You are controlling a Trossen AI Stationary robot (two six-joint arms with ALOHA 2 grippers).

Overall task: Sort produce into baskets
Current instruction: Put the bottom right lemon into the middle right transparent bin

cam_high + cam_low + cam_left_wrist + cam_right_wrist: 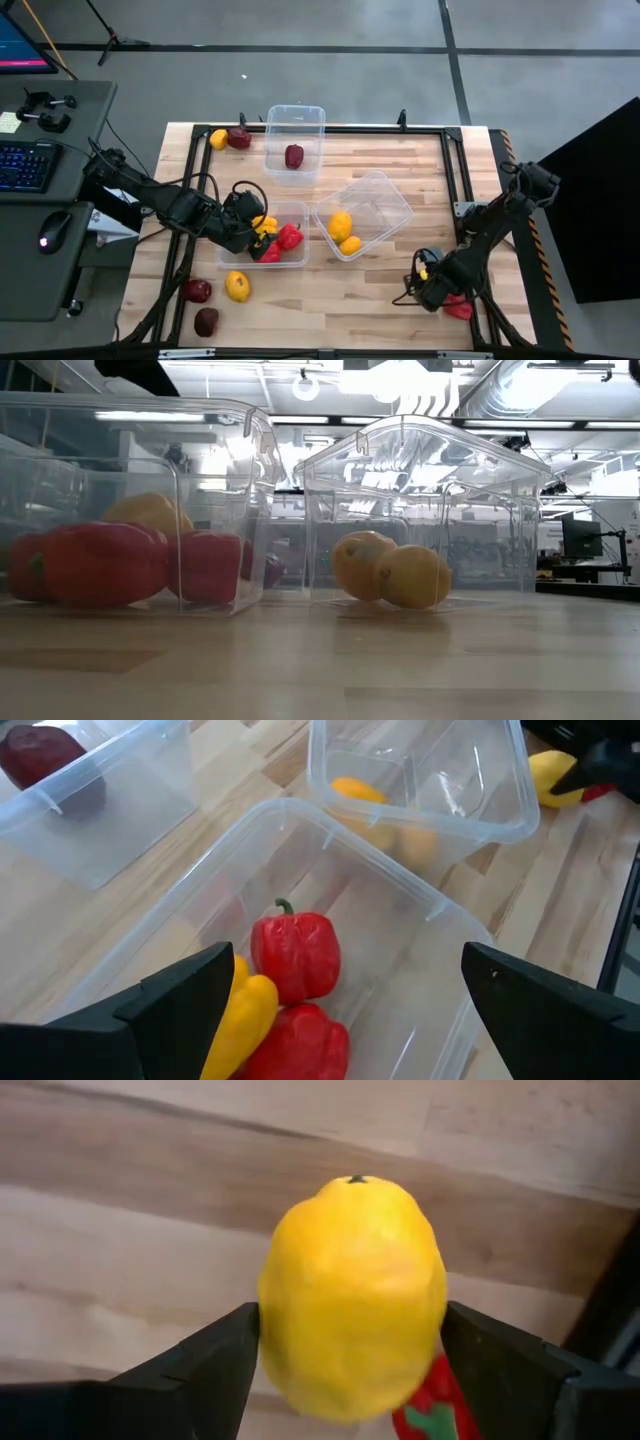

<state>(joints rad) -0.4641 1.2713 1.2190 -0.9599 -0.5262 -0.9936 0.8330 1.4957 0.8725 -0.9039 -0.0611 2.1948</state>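
Note:
My left gripper [250, 228] is open and empty over the middle clear basket [300, 212], which holds red peppers [295, 955] and a yellow pepper [240, 1020]. My right gripper [428, 274] is near the table's near right corner, shut on a yellow lemon [350, 1295]. A red pepper [458, 306] lies on the table just beside it. The far basket [294, 120] holds a maroon piece [294, 156]. The tilted right basket [385, 195] holds two yellow-orange pieces [344, 232]. My right gripper pinches the lemon's two opposite sides [272, 1320] between its two fingers, across its middle. The lemon's tip with the dark dot [355, 1180] points away from the gripper. The lemon shows in front of the wood and the red pepper [430, 1415]; whether it touches the table I cannot tell.
Loose produce lies on the table: a yellow piece [218, 138] and a maroon one [238, 138] at the far left, and two maroon pieces [196, 290] [206, 321] and a yellow one [237, 286] at the near left. A black frame [460, 170] borders the table.

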